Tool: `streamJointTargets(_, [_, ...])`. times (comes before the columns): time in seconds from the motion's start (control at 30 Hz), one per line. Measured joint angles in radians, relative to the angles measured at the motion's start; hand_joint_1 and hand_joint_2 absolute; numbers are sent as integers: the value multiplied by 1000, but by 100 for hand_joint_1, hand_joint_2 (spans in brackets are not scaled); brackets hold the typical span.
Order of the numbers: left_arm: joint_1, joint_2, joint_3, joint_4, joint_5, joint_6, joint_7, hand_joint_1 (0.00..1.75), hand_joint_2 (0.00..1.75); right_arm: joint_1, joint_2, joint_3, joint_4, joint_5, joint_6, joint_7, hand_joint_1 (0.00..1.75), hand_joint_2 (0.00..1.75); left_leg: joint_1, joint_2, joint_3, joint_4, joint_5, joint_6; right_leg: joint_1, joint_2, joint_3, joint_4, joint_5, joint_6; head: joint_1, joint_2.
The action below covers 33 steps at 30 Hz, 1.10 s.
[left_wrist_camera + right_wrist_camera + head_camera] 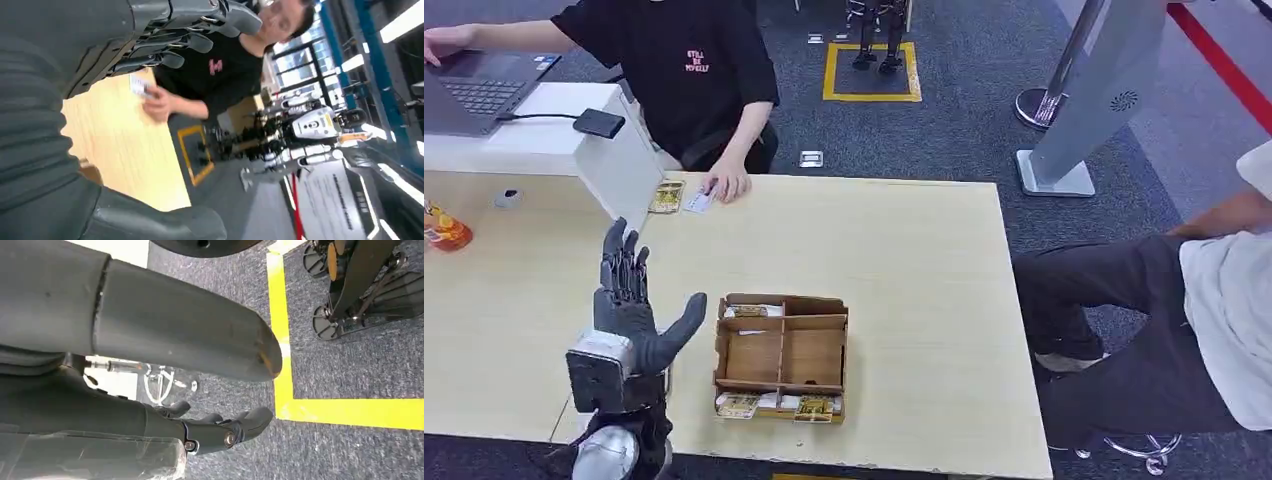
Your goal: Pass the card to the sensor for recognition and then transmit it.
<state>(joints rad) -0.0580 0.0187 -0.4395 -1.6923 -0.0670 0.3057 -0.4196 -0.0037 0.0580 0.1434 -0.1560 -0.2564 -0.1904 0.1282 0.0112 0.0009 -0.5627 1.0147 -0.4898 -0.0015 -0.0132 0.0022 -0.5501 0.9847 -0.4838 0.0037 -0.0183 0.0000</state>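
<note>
Before you: a pale wood desk (914,240). Near its front edge sits a cardboard divider tray (781,357) with cards in its end compartments. At the far edge lie a gold card (665,196) and a white card (699,200), the latter under a person's hand (727,184). An orange object (442,228) lies far left.
</note>
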Motion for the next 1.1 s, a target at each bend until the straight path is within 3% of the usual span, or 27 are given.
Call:
streamJointTargets(0.13, [53, 52, -38, -19, -273, 79, 11, 9, 175, 3, 5, -14, 0, -15, 0, -2, 0, 0, 0, 1, 0, -1, -1, -1, 0, 1, 0, 0, 0, 0, 0, 0])
streamJointTargets(0.17, [68, 70, -47, -24, -326, 91, 16, 52, 175, 5, 6, -17, 0, -18, 0, -2, 0, 0, 0, 0, 0, -1, -1, -1, 0, 1, 0, 0, 0, 0, 0, 0])
streamJointTargets(0.2, [80, 83, -58, -27, -388, 106, 24, 70, 175, 6, 8, -19, 0, -20, 1, -1, 0, 0, 0, 0, 0, -1, -1, -1, 0, 0, 0, 0, -1, 0, 0, 0])
streamJointTargets(0.23, [90, 93, -64, -28, -430, 117, 29, 70, 175, 6, 9, -21, 0, -21, 2, -1, 0, 0, 0, 0, 0, -1, -1, -1, 0, 0, 0, 0, -1, 0, 0, 0])
streamJointTargets(0.27, [100, 105, -71, -32, -469, 128, 36, 138, 175, 6, 10, -23, 0, -22, 2, -1, 0, 0, 0, 0, 0, -1, -1, -1, 0, 0, 0, 0, -1, 0, 0, 0])
streamJointTargets(0.37, [120, 142, -88, -37, -540, 140, 50, 152, 175, 7, 12, -26, 0, -23, 4, -1, 0, 0, 0, 0, 0, -1, -1, -1, 0, 0, 0, 0, -1, 0, 0, 0])
streamJointTargets(0.47, [130, 180, -105, -43, -577, 132, 63, 138, 175, 7, 12, -29, 0, -24, 14, -5, 0, 0, 0, 0, 0, -1, -1, -1, 0, 0, 0, 0, -1, 0, 0, 0])
streamJointTargets(0.5, [132, 193, -108, -43, -584, 124, 66, 119, 175, 7, 12, -29, 0, -24, 15, -8, 0, 0, 0, 0, 0, -1, -1, -1, 0, 0, 0, 0, -1, 0, 0, 0])
streamJointTargets(0.57, [133, 222, -110, -47, -588, 104, 66, 117, 175, 7, 12, -29, 0, -23, 17, -8, 0, 0, 0, 0, 0, -1, -1, -1, 0, 0, 0, 0, -1, 0, 0, 0])
streamJointTargets(0.6, [132, 236, -111, -51, -586, 88, 66, 101, 175, 7, 12, -29, 0, -23, 18, -8, 0, 0, 0, 0, 1, -1, -1, -1, 0, 0, 0, 0, -1, 0, 0, 0])
streamJointTargets(0.7, [132, 271, -117, -59, -586, 52, 64, 93, 175, 7, 12, -29, 0, -21, 19, -9, 0, 0, 0, 0, 1, -1, -1, -1, 0, 0, 0, 0, -1, 0, 0, 0])
streamJointTargets(0.73, [132, 281, -119, -61, -588, 42, 63, 72, 175, 7, 12, -29, 0, -20, 21, -9, 0, 0, 0, 0, 1, -1, -1, -1, 0, 0, 0, 0, -1, 0, 0, 0])
streamJointTargets(0.77, [132, 291, -122, -62, -588, 33, 63, 86, 175, 7, 12, -29, 0, -20, 23, -10, 0, 0, 0, 0, 1, -1, -1, -1, 0, 0, 0, 0, -1, 0, 0, 0])
streamJointTargets(0.9, [119, 329, -137, -63, -603, -40, 64, 84, 175, 7, 12, -29, 0, -18, 27, -11, 0, 0, 0, 0, 0, -1, -1, -1, 0, 0, 0, 0, -1, 0, 0, 0])
streamJointTargets(1.0, [105, 361, -153, -63, -604, -91, 66, 72, 175, 6, 12, -29, 0, -16, 33, -11, 0, 0, 0, 0, 1, -1, -1, -1, 0, 0, 0, 0, -1, 0, 0, 0])
streamJointTargets(1.1, [84, 393, -171, -63, -620, -140, 69, 75, 175, 6, 11, -29, 0, -11, 36, -10, 0, 0, 0, 0, 1, -1, -1, -1, 0, 0, 0, 0, -1, 0, 0, 0])
